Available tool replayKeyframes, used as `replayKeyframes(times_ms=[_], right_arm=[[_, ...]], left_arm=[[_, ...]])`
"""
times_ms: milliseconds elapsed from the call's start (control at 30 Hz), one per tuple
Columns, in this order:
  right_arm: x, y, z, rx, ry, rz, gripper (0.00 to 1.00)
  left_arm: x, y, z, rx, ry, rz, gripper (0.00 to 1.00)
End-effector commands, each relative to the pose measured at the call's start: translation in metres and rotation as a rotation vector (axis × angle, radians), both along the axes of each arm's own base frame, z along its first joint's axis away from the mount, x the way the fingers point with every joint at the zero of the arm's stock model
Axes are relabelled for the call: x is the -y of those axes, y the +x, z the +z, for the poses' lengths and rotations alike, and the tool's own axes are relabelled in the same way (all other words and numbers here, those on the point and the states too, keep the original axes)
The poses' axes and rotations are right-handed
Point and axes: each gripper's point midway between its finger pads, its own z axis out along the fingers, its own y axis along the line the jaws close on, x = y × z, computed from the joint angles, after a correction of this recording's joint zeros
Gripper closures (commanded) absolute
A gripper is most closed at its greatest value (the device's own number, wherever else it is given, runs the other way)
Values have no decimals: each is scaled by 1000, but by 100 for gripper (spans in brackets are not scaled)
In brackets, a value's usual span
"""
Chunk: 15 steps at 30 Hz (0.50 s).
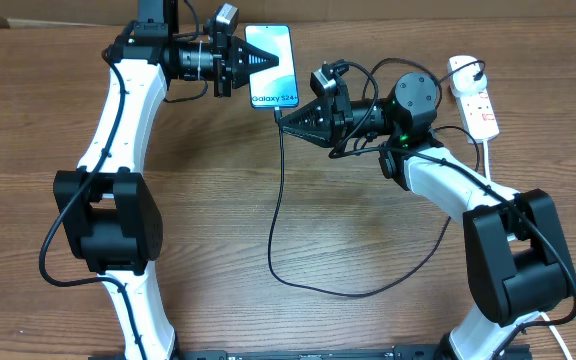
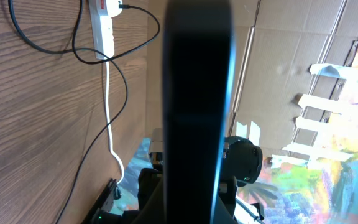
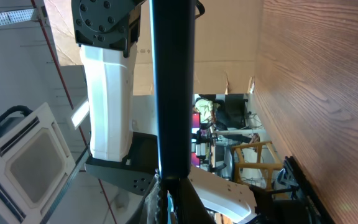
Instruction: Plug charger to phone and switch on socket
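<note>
Phone (image 2: 194,93) edge-on fills view; charger (image 1: 274,205) tip hidden.

We see two matching arms. The left arm (image 1: 118,110) and right arm (image 1: 446,180) have glossy white links between boxy black joint housings (image 1: 105,222). Thin black cables (image 1: 46,250) loop along them. The left gripper (image 1: 266,60) and right gripper (image 1: 282,122) are black and tapered. A green light (image 1: 405,137) glows on the right arm.
</note>
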Motion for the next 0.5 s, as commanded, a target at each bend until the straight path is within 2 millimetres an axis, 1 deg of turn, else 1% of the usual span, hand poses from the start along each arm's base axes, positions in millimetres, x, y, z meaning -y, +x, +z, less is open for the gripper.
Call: replayKeyframes(times_ms=[0, 467], right_arm=[[-1, 3, 6, 13, 8, -13, 96], [-3, 0, 5, 5, 4, -2, 96]], left_arm=[[-1, -4, 11, 8, -47, -29, 96], [-1, -4, 11, -2, -47, -27, 96]])
